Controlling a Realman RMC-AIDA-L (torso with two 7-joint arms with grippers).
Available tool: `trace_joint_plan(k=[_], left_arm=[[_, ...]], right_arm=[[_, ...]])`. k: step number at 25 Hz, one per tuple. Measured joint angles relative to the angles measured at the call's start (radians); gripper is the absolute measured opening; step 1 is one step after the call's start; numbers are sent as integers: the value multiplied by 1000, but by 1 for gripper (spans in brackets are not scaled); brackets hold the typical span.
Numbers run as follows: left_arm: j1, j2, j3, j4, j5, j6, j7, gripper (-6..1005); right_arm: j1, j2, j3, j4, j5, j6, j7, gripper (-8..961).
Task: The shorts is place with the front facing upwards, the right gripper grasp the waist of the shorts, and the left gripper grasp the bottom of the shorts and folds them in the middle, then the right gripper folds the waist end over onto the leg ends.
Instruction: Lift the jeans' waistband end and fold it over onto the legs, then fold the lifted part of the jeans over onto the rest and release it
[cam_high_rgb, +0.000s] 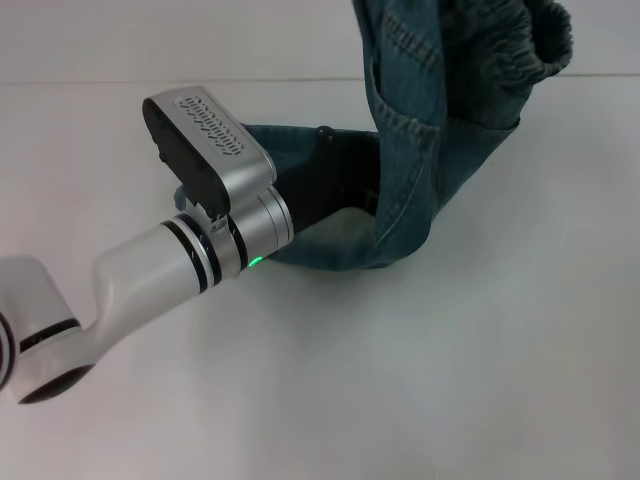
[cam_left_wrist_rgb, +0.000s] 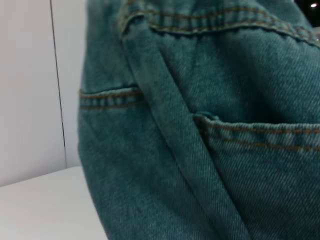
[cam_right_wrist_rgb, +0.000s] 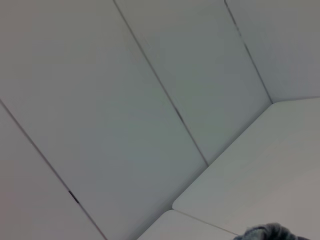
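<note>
Shorts (cam_high_rgb: 420, 120) — waist end hoisted above left hand (cam_high_rgb: 325, 200), whose grip state can't be told; risk: hem slipping free, fold collapsing onto desk (cam_high_rgb: 480, 380).

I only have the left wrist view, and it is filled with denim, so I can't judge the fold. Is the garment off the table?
Observer: Partly. In the head view the blue-green denim shorts hang with the gathered elastic waist up at the picture's top edge. Their lower part rests on the white table.
Operator: Where is my left gripper?
Observer: The black left gripper reaches into the low fold by the table.
Operator: And the right gripper?
Observer: It shows in no view. Its wrist camera shows only wall panels, table and a bit of denim at the bottom edge.
</note>
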Motion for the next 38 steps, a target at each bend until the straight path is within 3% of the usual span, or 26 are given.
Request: trace_joint_plan(k=[7,15,28,38], left_arm=[[13,0,-158,-20,157,5,15,0],[53,0,-281,-45,226,10,90,0],[220,0,-384,25,220,97,90,1],[372,0,-540,116,218,116,93,0]], right_arm=[[29,-7,-77,65,-1,64,-9,87],[47,-4,-131,132,-2,133,-38,81],[56,-10,-145,203,-2,211,-87,74],[94,-3,-175,303,-1,272,-136,88]])
